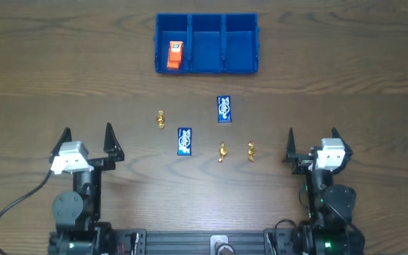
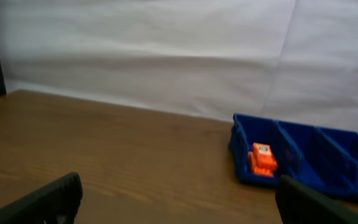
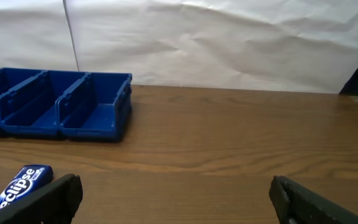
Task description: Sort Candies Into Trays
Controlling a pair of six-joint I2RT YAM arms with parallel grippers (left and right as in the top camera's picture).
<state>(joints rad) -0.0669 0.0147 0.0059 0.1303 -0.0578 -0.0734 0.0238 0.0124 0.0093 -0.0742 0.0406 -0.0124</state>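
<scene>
Both arms sit folded low at the counter's (image 1: pixel 346 85) near edge, left jaws and right jaws spread wide open. Two blue packets (image 1: pixel 184 142) (image 1: pixel 224 109) and three gold candies (image 1: pixel 161 120) (image 1: pixel 222 151) (image 1: pixel 251 150) lie mid-counter. An orange candy (image 1: pixel 175 56) lies in the left compartment of the blue tray (image 1: pixel 239 69), toward the far edge.

Brown wooden table (image 1: pixel 34 78), white sheet backdrop (image 3: pixel 229 43) behind its far edge

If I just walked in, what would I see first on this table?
The bright blue tray at the far middle of the table stands out, with one orange candy in its left compartment. In front of it, two blue packets and three small gold candies lie scattered apart.
</scene>
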